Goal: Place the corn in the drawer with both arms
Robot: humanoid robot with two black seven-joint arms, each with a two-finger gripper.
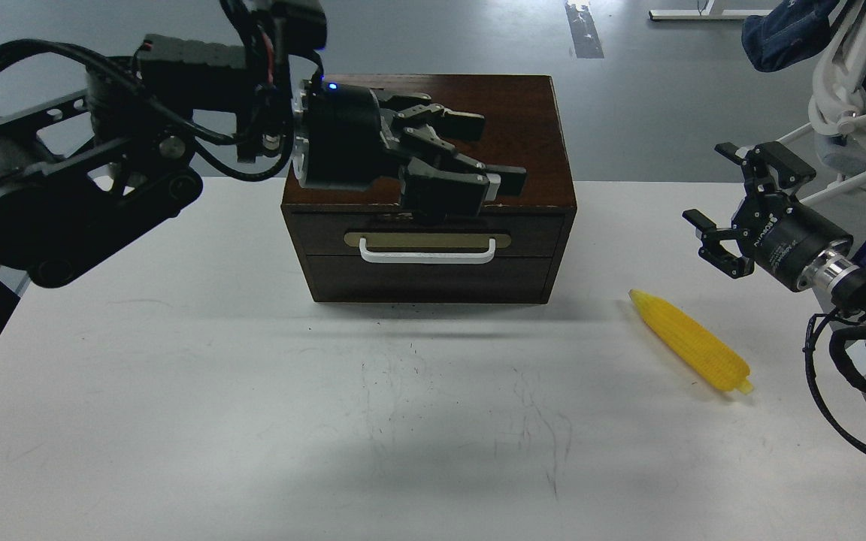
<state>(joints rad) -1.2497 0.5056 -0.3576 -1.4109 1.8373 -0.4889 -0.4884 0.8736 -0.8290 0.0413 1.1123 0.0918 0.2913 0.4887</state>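
The dark brown wooden box [538,128] stands at the middle back of the white table [252,421]. Its drawer [428,241] is closed, with a brass plate and a white bar handle [427,252]. My left gripper [478,161] hangs in front of the box top, just above the drawer front, fingers spread and empty. The yellow corn [692,343] lies on the table right of the box, its tip pointing up-left. My right gripper [726,203] is open and empty, above and right of the corn.
A white office chair [850,83] with a dark blue cloth [786,26] stands beyond the table's right back corner. The grey floor lies behind the table. Faint scuff marks [463,406] cross the table's front middle.
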